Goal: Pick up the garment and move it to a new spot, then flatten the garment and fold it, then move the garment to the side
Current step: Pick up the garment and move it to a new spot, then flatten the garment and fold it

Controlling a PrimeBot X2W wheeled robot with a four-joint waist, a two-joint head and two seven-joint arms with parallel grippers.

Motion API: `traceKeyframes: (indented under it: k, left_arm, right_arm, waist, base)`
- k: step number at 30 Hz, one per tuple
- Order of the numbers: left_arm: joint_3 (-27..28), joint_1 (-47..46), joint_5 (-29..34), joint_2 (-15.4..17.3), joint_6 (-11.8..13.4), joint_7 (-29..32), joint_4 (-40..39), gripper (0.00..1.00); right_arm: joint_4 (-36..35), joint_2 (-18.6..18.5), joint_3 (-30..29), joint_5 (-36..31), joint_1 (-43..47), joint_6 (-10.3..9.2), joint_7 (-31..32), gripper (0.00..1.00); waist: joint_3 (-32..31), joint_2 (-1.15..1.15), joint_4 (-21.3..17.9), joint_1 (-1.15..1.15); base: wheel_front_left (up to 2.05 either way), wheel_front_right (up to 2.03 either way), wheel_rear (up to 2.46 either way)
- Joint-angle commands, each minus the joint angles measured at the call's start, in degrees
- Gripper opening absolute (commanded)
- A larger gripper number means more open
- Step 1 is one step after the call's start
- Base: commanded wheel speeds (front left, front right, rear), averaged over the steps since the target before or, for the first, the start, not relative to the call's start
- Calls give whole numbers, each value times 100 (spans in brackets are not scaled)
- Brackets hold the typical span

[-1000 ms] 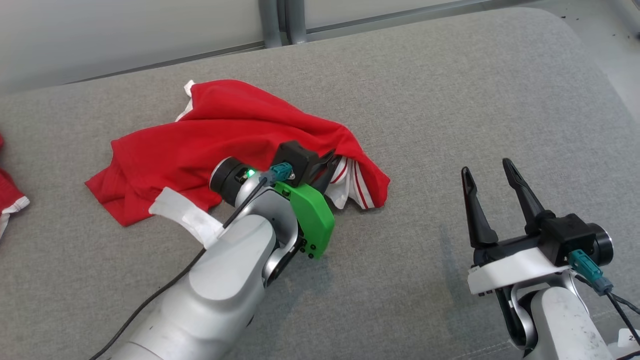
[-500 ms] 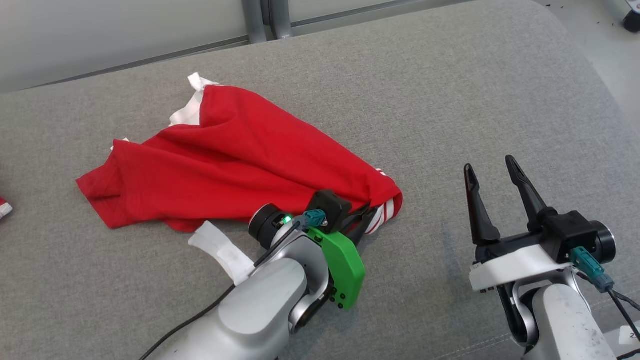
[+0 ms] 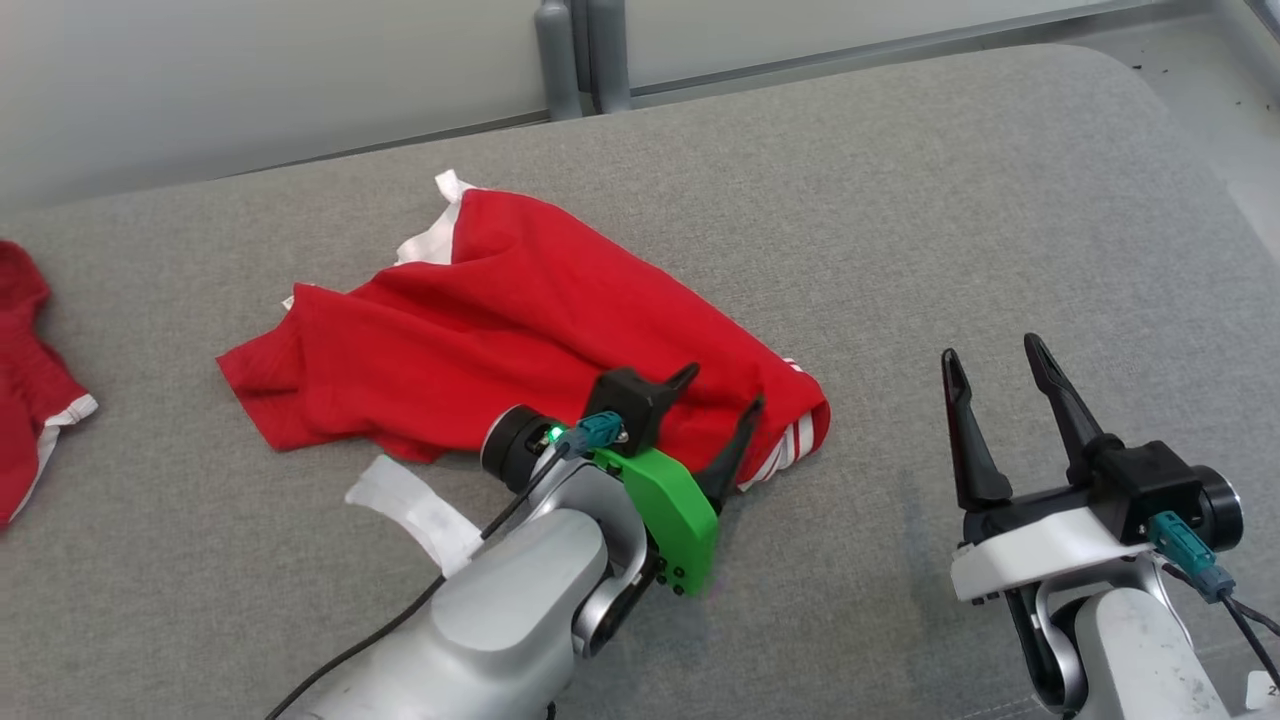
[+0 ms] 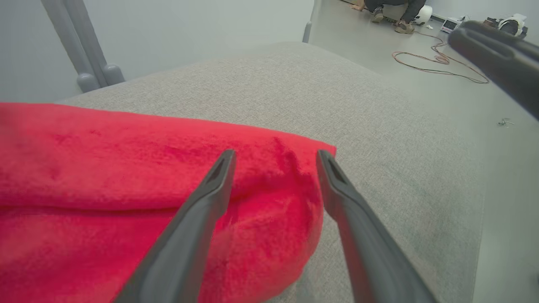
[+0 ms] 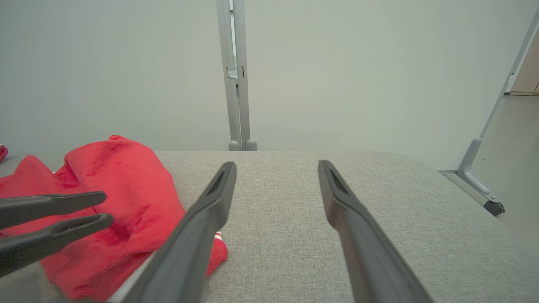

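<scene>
The left end effector (image 3: 718,395), clamped on the garment (image 3: 520,340) a moment ago, is standing with fingers apart over its striped corner. The right end effector (image 3: 990,355) is hovering spread wide. Two red pieces are lying on the worktop (image 3: 950,200): the garment in the middle, another red cloth (image 3: 30,370) at the left edge.
</scene>
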Motion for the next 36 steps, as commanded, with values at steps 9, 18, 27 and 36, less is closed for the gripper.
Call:
traceKeyframes:
  k: [9,18,27,36]
  left_arm:
    - [385,-181,-240,136,228,-219,650,100]
    - [812,-478,-624,141,223,-116,1387,100]
    - [1010,-785,-973,79,180,276,2056,100]
    - [996,-1092,-1034,46,165,415,2422,0]
  right_arm:
    - [-15,-16,13,-67,217,3,-21,100]
    - [-43,-15,163,-124,95,2,-21,100]
    - [-82,-15,144,-116,-16,3,-21,100]
    - [-120,-15,201,-21,-93,3,-21,100]
  waist:
    - [-253,57,290,0]
    - [-13,57,36,0]
    - [292,57,-256,0]
    - [496,57,-410,0]
  base:
    - [0,0,0]
    - [0,0,0]
    - [0,0,0]
    - [0,0,0]
